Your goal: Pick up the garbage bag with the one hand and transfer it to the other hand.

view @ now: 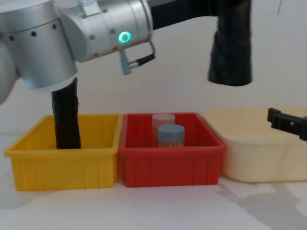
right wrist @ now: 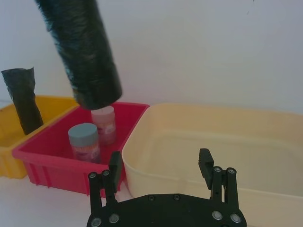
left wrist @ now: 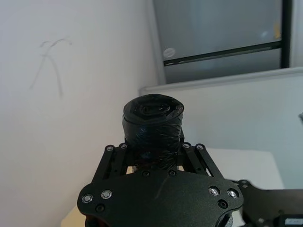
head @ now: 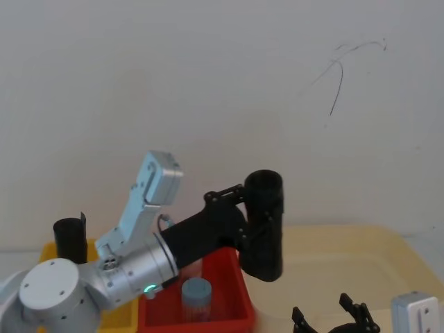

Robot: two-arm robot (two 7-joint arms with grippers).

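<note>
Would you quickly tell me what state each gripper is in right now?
Left gripper: shut on the garbage bag, held up in the air.
Right gripper: open, holding nothing, low by the cream bin.

Held aloft: the garbage bag [head: 265, 229], a tight roll of crinkled, glossy black plastic film, hangs in mid-air, close to upright with a slight lean. Its flat top shows the wound layers in a spiral. The left gripper [head: 244, 211] clamps it from the left side around its upper half. Its blunt lower end is well clear above the red bin's [view: 170, 165] right edge, near the cream tub [view: 259, 163].
</note>
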